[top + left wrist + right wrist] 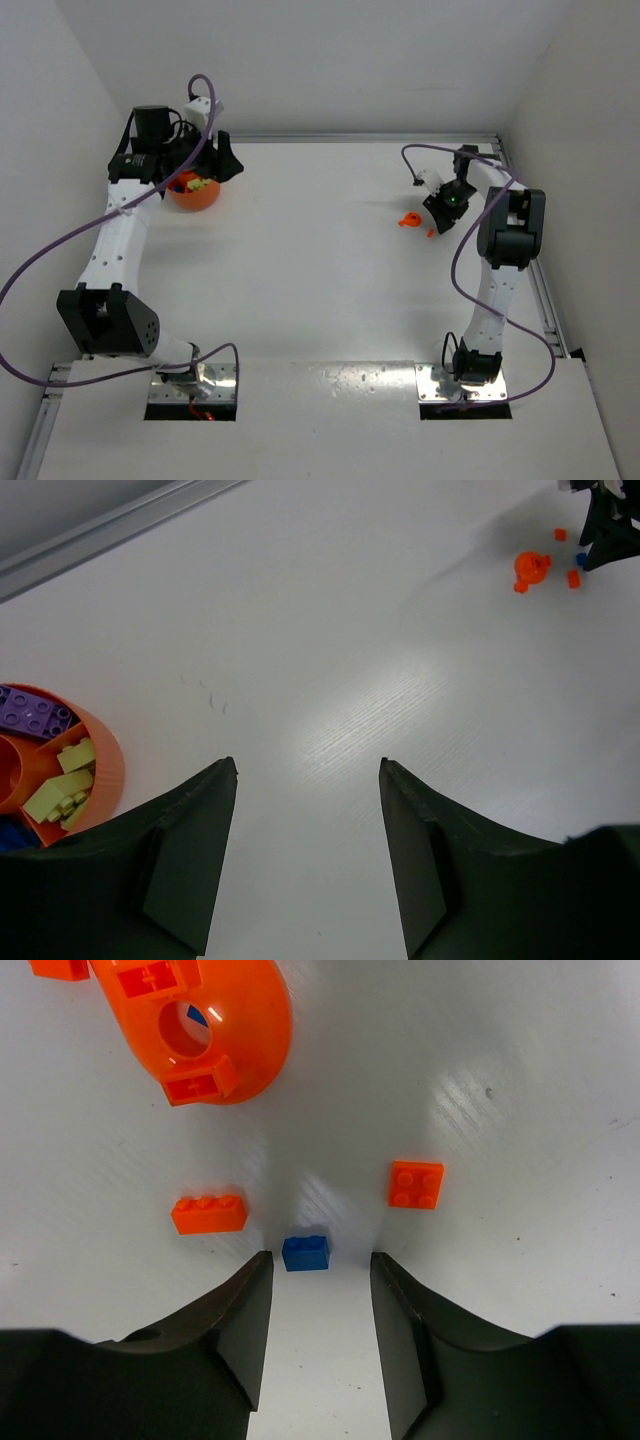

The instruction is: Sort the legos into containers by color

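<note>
Legos lie in two spots. A loose cluster sits on the counter point(320, 300) at far right, under the right arm point(497, 262). A mixed lot, incl. a purple brick point(35, 712) and yellow-green bricks point(62, 785), is already in the orange bowl point(112, 770) at far left, under the left arm point(118, 240).

We judge the coming move turns on the blue brick point(306, 1253). It rests on the counter just ahead of the right jaws' tips, in line w/ the gap but a touch toward the left-hand finger in the wrist view, and is not yet between them. Its long axis runs across the gap, finger to finger, so a squeeze would land on its short ends. The gap looks wider than the brick. Right jaws stand apart, nothing in them. Left jaws are likewise apart and bare, hovering beside the bowl — the right arm is far nearer the brick.

Room is modest. A long orange brick point(209, 1213) lies ahead-left and a square orange brick point(416, 1184) ahead-right, both apart from the blue one. A big orange piece w/ a round hole point(215, 1030) lies further ahead. The counter's rail point(549, 300) runs close behind the right arm — and toward the bowl the big orange piece and the left arm stand in the way.
</note>
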`<control>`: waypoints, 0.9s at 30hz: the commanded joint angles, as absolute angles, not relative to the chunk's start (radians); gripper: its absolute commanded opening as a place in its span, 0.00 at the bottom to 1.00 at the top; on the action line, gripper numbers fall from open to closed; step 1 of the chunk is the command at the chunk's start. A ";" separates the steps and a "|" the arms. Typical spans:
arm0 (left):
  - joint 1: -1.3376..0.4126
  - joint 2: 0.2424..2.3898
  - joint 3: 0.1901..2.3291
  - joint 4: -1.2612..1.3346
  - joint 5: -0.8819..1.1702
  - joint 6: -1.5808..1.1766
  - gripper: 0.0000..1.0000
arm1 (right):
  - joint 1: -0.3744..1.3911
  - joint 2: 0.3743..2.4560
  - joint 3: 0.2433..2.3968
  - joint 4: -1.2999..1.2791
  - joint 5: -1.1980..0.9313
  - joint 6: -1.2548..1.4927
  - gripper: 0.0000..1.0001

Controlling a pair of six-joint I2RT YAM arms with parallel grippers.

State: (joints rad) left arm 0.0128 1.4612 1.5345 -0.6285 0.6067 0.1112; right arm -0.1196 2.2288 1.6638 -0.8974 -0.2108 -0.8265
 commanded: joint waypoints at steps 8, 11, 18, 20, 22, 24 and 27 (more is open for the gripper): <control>0.014 1.469 1.574 -0.601 0.620 0.106 0.65 | -0.086 2.255 1.600 -0.876 -0.239 -0.847 0.32; 0.014 1.470 1.574 -0.601 0.620 0.106 0.65 | -0.086 2.246 1.579 -0.858 -0.230 -0.847 0.26; 0.014 1.470 1.574 -0.601 0.629 0.106 0.66 | -0.068 2.215 1.560 -0.867 -0.241 -0.847 0.10; 0.014 1.470 1.574 -0.601 0.638 0.106 0.66 | -0.067 2.197 1.551 -0.879 -0.252 -0.847 0.09; 0.014 1.460 1.560 -0.601 0.661 0.094 0.68 | -0.067 2.155 1.551 -0.897 -0.293 -0.847 0.08; 0.049 1.450 1.511 -0.571 0.736 0.072 0.79 | -0.067 2.096 1.551 -0.940 -0.357 -0.835 0.06; 0.096 1.439 1.454 -0.537 0.980 0.060 1.00 | -0.067 2.031 1.574 -1.028 -0.487 -0.798 0.06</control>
State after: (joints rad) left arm 0.0502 1.4685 1.4937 -0.5900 0.7452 0.0849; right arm -0.0761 2.1445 1.5520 -0.9283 -0.3054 -0.8249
